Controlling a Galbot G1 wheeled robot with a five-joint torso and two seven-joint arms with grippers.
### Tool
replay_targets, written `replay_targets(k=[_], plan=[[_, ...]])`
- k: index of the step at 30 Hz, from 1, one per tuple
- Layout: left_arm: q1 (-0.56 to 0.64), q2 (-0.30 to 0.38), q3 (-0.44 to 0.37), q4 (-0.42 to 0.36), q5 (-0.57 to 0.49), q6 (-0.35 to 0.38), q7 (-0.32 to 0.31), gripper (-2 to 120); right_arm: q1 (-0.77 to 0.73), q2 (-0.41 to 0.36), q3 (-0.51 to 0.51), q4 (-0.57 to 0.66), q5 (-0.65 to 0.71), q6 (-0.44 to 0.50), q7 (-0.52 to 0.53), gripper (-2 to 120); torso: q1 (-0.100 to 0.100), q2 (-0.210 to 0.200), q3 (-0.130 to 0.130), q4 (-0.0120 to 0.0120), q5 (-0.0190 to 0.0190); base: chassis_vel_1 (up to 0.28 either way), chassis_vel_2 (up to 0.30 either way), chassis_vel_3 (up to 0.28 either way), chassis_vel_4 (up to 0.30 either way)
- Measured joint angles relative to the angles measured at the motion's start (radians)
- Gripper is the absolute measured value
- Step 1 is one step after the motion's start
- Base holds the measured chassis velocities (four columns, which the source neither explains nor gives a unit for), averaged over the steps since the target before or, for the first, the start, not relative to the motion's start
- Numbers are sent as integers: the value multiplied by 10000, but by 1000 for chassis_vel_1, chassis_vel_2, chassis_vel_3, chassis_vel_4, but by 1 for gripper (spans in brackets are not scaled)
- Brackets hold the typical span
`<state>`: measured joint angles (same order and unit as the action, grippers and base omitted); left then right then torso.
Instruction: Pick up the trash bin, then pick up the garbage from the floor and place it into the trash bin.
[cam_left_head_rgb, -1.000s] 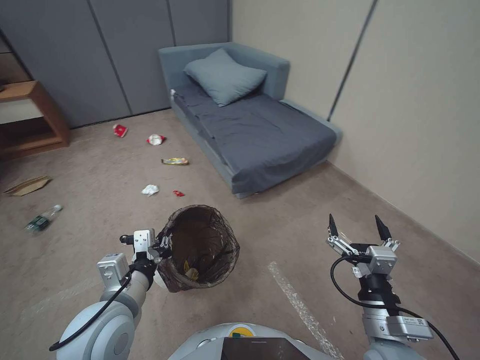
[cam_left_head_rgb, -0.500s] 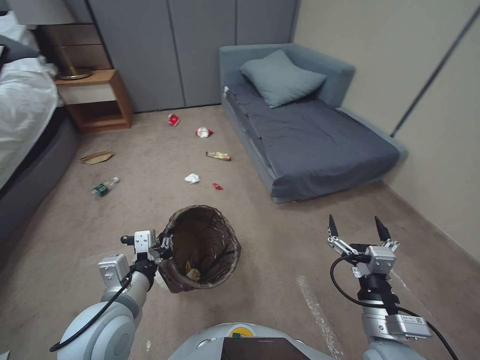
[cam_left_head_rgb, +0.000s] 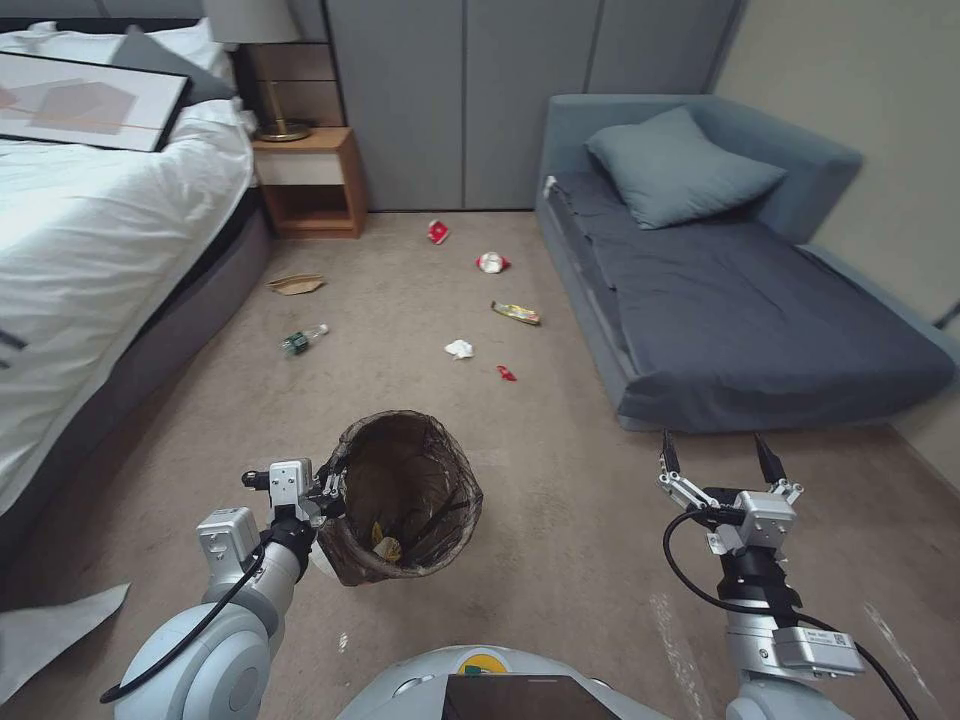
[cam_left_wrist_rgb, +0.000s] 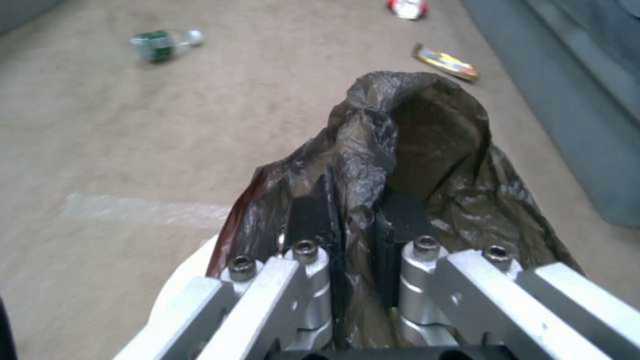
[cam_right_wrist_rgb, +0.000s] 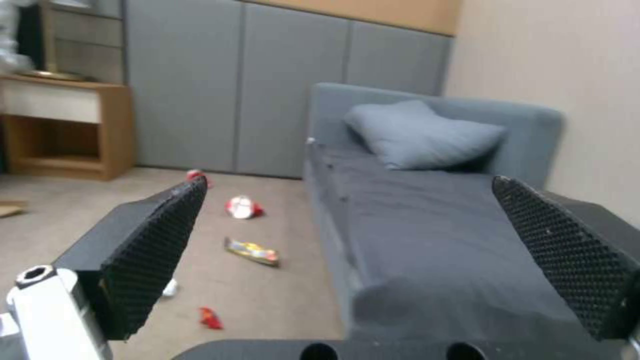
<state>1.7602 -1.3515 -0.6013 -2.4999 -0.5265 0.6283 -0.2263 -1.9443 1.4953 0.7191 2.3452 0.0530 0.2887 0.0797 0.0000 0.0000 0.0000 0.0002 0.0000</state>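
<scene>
My left gripper (cam_left_head_rgb: 328, 490) is shut on the near-left rim of the trash bin (cam_left_head_rgb: 447, 535), a white pail with a dark brown bag. It holds the bin off the carpet in front of me. The left wrist view has its fingers (cam_left_wrist_rgb: 313, 215) pinching the bag (cam_left_wrist_rgb: 427, 130). A yellow scrap (cam_left_head_rgb: 383, 545) lies inside. Garbage lies on the floor (cam_left_head_rgb: 560, 520) ahead: a white tissue (cam_left_head_rgb: 459, 349), a red wrapper (cam_left_head_rgb: 506, 373), a yellow wrapper (cam_left_head_rgb: 515, 313), two crushed cups (cam_left_head_rgb: 491, 262), a bottle (cam_left_head_rgb: 304, 339) and a brown paper bag (cam_left_head_rgb: 295, 284). My right gripper (cam_left_head_rgb: 718, 455) hangs open and empty at the right.
A bed (cam_left_head_rgb: 90, 260) with a framed picture runs along the left, with a wooden nightstand (cam_left_head_rgb: 305, 180) behind it. A grey sofa (cam_left_head_rgb: 740, 300) with a pillow stands at the right. A white sheet (cam_left_head_rgb: 50, 630) lies near my left side.
The camera has turned left, so the whole picture shifted right and the bed came into view. Both arms and the held bin keep the same pose.
</scene>
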Motion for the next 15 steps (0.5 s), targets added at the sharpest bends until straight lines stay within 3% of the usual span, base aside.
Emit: replay_targets(k=[7,15], plan=[[2,12,5,0,-10,-41,64,8,4,21,12,5,-17,-3,41,100,0,0,0,0,-1,98,93,80,77],[-1,1,16,0,-11,-69,97,8,2,37,21,15,-30,-4,52,100,0,0,0,-2,0,0,0,0,0]])
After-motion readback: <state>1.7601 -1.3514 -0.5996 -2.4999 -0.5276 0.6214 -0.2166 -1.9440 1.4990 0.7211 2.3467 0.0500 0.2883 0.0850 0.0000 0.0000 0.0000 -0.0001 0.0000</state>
